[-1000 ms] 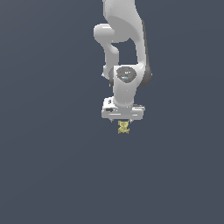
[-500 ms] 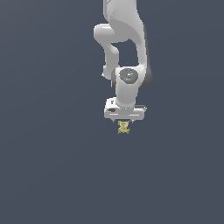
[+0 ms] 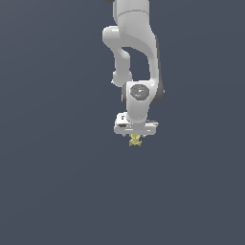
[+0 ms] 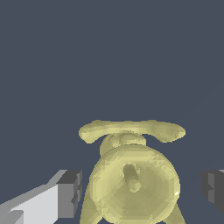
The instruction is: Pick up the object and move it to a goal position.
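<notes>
White arm (image 3: 135, 52) enters from the top edge, right of centre, and bends down to a round wrist joint near mid-frame. Gripper (image 3: 136, 135) at its lower end, pointing down. Object (image 3: 135, 140), tiny, pale yellow, knobbly, sits directly under the gripper's wide body, not touching it. Fingers open, one on each side of the object. Plain dark grey-blue background fills the frame.

All I could see apart from the work itself was a flat, dark slate-grey surface (image 3: 52, 191), filling both camera views edge to edge. It was uniform, without markings, seams or texture. I could not tell from either view whether it was a floor, a tabletop or merely background.
</notes>
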Controlling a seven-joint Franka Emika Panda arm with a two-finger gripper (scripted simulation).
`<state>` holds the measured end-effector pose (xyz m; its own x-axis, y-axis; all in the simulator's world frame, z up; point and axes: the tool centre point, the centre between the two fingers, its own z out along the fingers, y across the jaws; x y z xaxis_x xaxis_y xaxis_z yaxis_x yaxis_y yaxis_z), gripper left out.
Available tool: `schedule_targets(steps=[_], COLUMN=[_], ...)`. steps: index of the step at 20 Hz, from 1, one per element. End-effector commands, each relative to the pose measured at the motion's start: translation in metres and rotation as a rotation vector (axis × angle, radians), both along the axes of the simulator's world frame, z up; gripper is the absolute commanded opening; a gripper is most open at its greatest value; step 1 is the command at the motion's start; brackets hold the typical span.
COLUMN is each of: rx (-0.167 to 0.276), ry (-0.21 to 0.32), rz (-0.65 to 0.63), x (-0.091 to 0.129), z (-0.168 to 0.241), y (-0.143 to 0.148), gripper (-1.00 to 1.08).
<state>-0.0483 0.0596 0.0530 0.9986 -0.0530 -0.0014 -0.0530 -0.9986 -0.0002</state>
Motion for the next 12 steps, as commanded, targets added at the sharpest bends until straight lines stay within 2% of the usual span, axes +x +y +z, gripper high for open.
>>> schedule_targets(steps=[1, 5, 6, 12], rx=[0.0, 0.0, 0.0, 0.0], ry=[-0.001, -0.001, -0.001, -0.001], rz=[-0.001, -0.001, -0.001, -0.001], x=[0.0002, 0.0008, 0.0008, 0.0008], z=[-0.0083, -0.0126, -0.0126, -0.0126], y=[-0.0001, 0.0001, 0.0001, 0.0001], gripper=[1.0, 1.0, -1.0, -1.0])
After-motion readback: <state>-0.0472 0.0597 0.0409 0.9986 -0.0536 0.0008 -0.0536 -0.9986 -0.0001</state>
